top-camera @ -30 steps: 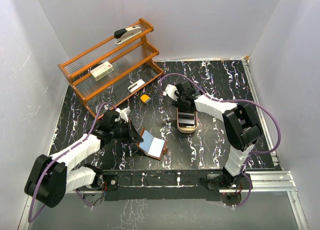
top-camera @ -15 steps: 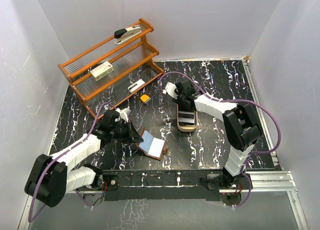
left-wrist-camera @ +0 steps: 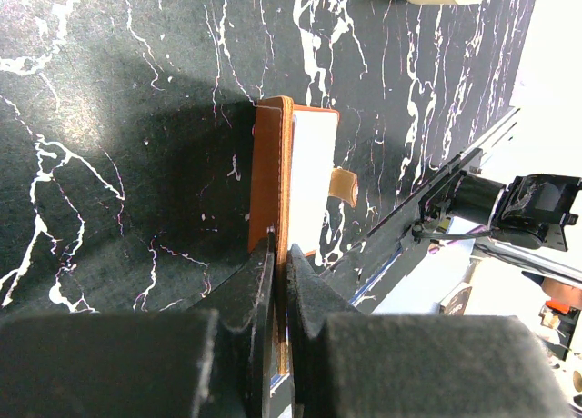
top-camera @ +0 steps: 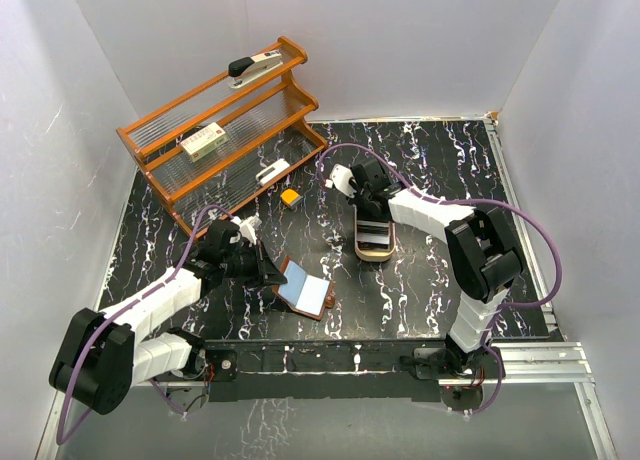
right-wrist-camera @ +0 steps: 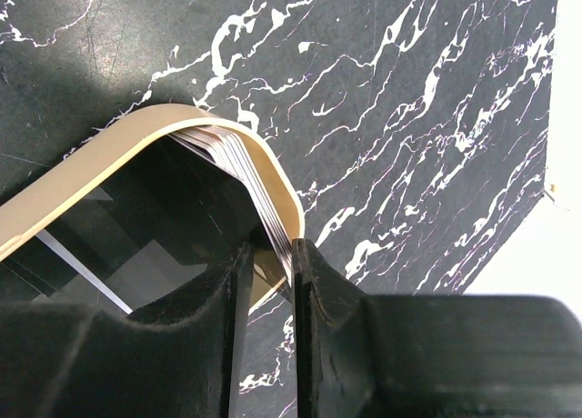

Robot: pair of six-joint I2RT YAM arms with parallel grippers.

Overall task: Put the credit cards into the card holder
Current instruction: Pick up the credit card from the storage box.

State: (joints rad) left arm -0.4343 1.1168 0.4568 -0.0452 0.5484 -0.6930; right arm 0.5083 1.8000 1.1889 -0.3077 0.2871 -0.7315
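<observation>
Left wrist: left tool (left-wrist-camera: 282,247) nips card holder (left-wrist-camera: 268,173) (jaws near-shut).

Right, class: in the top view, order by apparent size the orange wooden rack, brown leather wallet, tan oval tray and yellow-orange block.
1. Orange wooden rack.
2. Brown leather wallet and tan oval tray: too alike to rank, tray partly covered.
3. Yellow-orange block.

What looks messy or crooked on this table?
Nothing is spilled or broken. The one crooked bit: the credit cards lean fanned out against the end of the wooden tray, not flat, where the right gripper is closing on them. The card holder lies open, one flap pinched by the left gripper.
</observation>
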